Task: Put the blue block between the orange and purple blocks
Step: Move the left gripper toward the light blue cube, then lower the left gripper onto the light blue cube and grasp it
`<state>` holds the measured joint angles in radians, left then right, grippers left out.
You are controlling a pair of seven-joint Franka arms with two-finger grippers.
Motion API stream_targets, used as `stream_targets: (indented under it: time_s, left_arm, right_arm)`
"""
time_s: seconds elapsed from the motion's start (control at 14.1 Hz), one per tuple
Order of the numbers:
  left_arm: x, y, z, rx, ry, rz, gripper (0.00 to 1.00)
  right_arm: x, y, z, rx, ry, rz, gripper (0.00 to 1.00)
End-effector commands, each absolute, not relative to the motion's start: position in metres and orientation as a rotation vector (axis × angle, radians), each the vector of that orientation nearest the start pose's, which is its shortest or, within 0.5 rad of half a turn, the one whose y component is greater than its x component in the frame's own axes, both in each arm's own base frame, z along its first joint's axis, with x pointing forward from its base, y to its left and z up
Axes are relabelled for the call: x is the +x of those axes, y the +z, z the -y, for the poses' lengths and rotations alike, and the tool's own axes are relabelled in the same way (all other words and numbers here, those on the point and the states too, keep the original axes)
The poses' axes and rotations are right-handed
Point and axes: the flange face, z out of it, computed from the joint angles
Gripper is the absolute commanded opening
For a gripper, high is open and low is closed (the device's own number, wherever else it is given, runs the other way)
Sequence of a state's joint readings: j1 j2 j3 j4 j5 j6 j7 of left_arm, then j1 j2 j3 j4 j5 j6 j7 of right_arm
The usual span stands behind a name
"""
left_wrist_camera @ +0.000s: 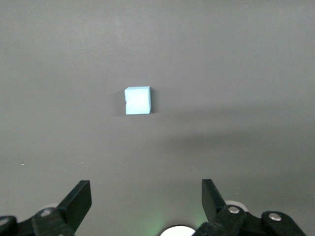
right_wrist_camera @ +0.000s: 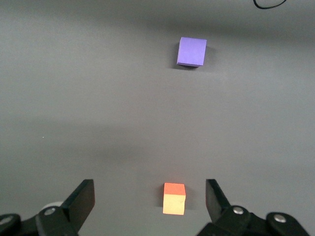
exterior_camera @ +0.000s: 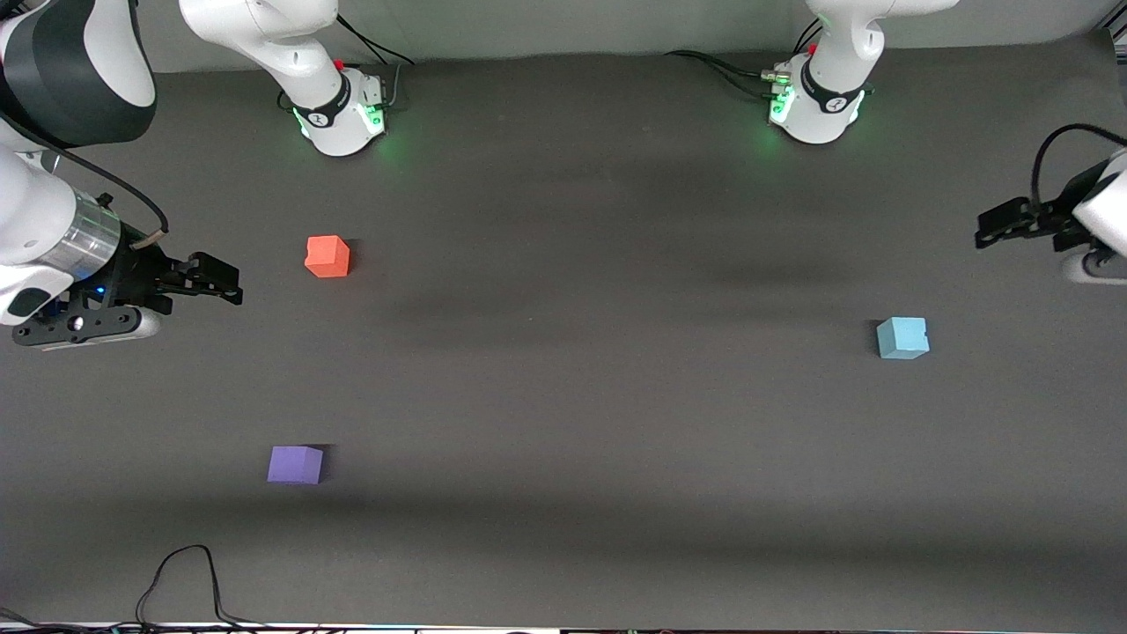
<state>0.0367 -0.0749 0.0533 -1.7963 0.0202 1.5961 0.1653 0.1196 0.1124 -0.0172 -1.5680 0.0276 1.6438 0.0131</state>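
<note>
Awaiting pickup, the blue block (exterior_camera: 902, 338) lies alone toward the left arm's end of the table (exterior_camera: 599, 396), well apart from the orange block (exterior_camera: 327, 256) and the purple block (exterior_camera: 295, 464); the left gripper (left_wrist_camera: 146, 196) hovers near it, fingers spread and empty; the right gripper (right_wrist_camera: 150, 196), likewise spread, waits over the orange block's end; next, a descent and grasp; the gap between the pair looks ample.

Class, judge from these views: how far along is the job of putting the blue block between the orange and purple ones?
Nothing is done: the blue block sits toward the left arm's end, apart from the orange block and purple block. Left gripper and right gripper are open, empty. Grasp, carry and placement remain.
</note>
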Motion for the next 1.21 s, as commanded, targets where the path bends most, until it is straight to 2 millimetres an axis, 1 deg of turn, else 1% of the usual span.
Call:
stream_targets:
  time_s: [0.0, 0.07, 0.14, 0.21, 0.28, 0.36, 0.43, 0.57, 0.78, 1.07, 1.14]
  left_arm:
    - [0.476, 0.551, -0.077, -3.136, 0.145, -0.18, 1.0]
    - [0.471, 0.548, -0.078, -3.135, 0.136, -0.181, 1.0]
    - [0.47, 0.544, -0.079, -3.13, 0.132, -0.181, 1.0]
    - [0.472, 0.541, -0.079, -3.127, 0.13, -0.182, 1.0]
    - [0.476, 0.537, -0.079, -3.125, 0.121, -0.182, 1.0]
    - [0.481, 0.527, -0.08, -3.124, 0.112, -0.181, 1.0]
    - [0.488, 0.509, -0.08, -3.123, 0.114, -0.185, 1.0]
    - [0.499, 0.463, -0.08, -3.119, 0.091, -0.193, 1.0]
    - [0.502, 0.394, -0.077, -3.111, 0.032, -0.21, 1.0]
    - [0.503, 0.311, -0.074, -3.1, -0.045, -0.224, 1.0]
    - [0.505, 0.294, -0.073, -3.096, -0.059, -0.233, 1.0]
  right_arm:
    - [0.592, 0.567, -0.062, -3.103, 0.079, 0.138, 1.0]
    - [0.592, 0.563, -0.062, -3.11, 0.09, 0.142, 1.0]
    - [0.592, 0.565, -0.058, -3.11, 0.085, 0.146, 1.0]
    - [0.594, 0.568, -0.043, -3.111, 0.073, 0.116, 1.0]
    - [0.595, 0.567, -0.039, -3.103, 0.075, 0.11, 1.0]
    - [0.595, 0.569, -0.038, -3.103, 0.065, 0.107, 1.0]
    - [0.595, 0.571, -0.037, -3.104, 0.058, 0.1, 1.0]
    - [0.596, 0.569, -0.038, -3.103, 0.063, 0.1, 1.0]
    - [0.596, 0.57, -0.038, -3.103, 0.058, 0.093, 1.0]
    - [0.596, 0.571, -0.038, -3.102, 0.058, 0.105, 1.0]
    - [0.592, 0.576, -0.039, -3.104, 0.056, 0.101, 1.0]
